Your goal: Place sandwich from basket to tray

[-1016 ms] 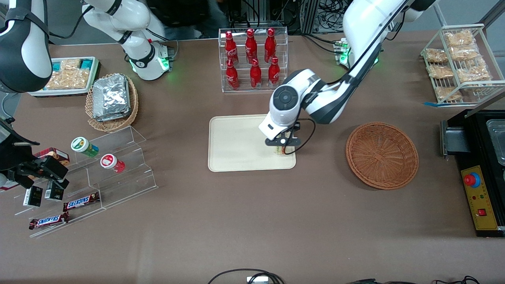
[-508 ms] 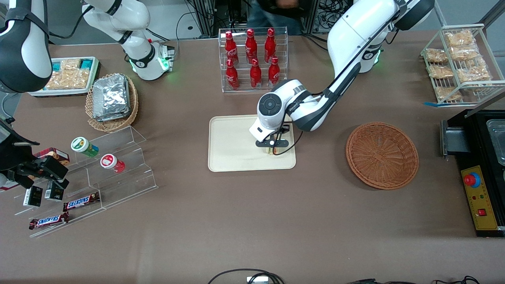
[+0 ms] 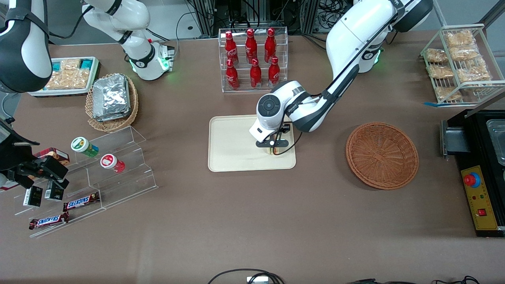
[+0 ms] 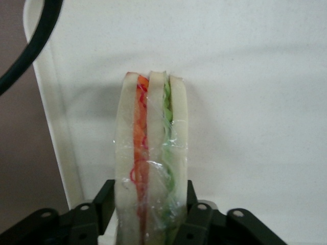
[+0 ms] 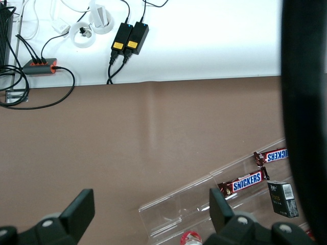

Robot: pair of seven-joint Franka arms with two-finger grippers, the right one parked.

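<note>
- Gripper [image 3: 271, 149] opens from sandwich's bread faces, leaving it edge-up on tray [image 3: 230, 136].
- Basket [image 3: 382, 155] sits empty.
- Backing away comes next, likely.

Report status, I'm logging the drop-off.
Gripper letting go of sandwich, on the tray. Basket empty. Nothing in the way.

The gripper [image 4: 151, 214] is letting go of the sandwich [image 4: 151, 168], one black finger at each bread side. The sandwich stands on its edge on the tray [image 4: 245, 102], with orange, red and green layers showing through clear wrap. Brown table [image 4: 20, 143] shows past the tray's rim.
</note>
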